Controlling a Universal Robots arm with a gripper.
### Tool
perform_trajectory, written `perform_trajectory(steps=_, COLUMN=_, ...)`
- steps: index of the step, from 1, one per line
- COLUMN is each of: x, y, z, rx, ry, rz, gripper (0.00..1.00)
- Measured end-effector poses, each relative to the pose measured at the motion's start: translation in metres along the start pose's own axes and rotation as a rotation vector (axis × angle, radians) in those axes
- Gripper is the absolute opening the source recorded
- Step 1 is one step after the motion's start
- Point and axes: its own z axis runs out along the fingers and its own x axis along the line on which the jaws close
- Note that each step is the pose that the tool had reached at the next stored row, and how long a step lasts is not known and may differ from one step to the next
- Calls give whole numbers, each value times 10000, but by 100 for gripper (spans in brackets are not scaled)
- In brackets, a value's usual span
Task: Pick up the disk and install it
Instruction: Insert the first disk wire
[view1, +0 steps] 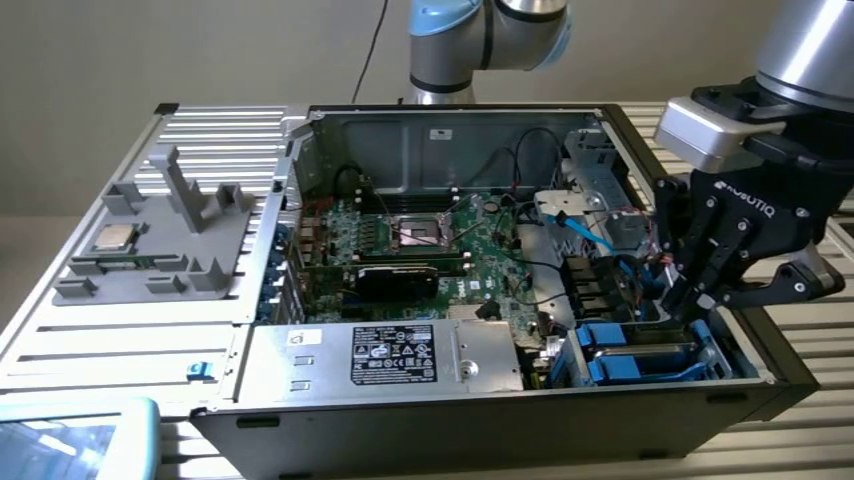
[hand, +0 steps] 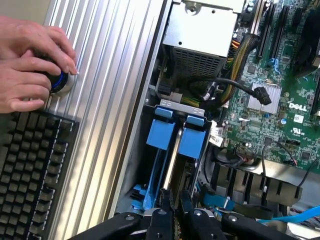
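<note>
The disk (hand: 172, 159) stands on edge in the drive bay at the front corner of the open computer case, on the exterior view's right. Its thin silver edge runs between bright blue carrier pieces (hand: 161, 134). In the exterior view the blue carrier (view1: 638, 355) sits low in that bay. My gripper (view1: 689, 305) reaches down into the bay from above. In the wrist view my gripper (hand: 175, 204) has its black fingers (hand: 162, 207) drawn close together on the near end of the disk's edge.
A person's hands (hand: 27, 65) rest on a round knob beside a black keyboard (hand: 30, 170) on the ribbed table. Inside the case are the green motherboard (view1: 427, 235), a silver box with a black label (view1: 400, 355) and blue cables (view1: 587, 225). A grey fixture (view1: 160, 240) holds a chip.
</note>
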Motion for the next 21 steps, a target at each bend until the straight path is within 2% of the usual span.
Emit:
perform_trajectory(steps=5, x=-40, y=72, z=0, rx=9, ry=187, rz=13, gripper=16)
perform_trajectory(steps=6, x=-52, y=81, z=-1, rx=6, ry=206, rz=14, gripper=16)
perform_trajectory(steps=10, x=-104, y=82, z=-7, rx=10, ry=228, rz=16, gripper=16)
perform_trajectory(steps=16, x=-244, y=50, z=-25, rx=-6, ry=366, rz=23, gripper=16)
perform_trajectory(steps=21, x=-245, y=49, z=-24, rx=-89, ry=344, rz=602, gripper=16)
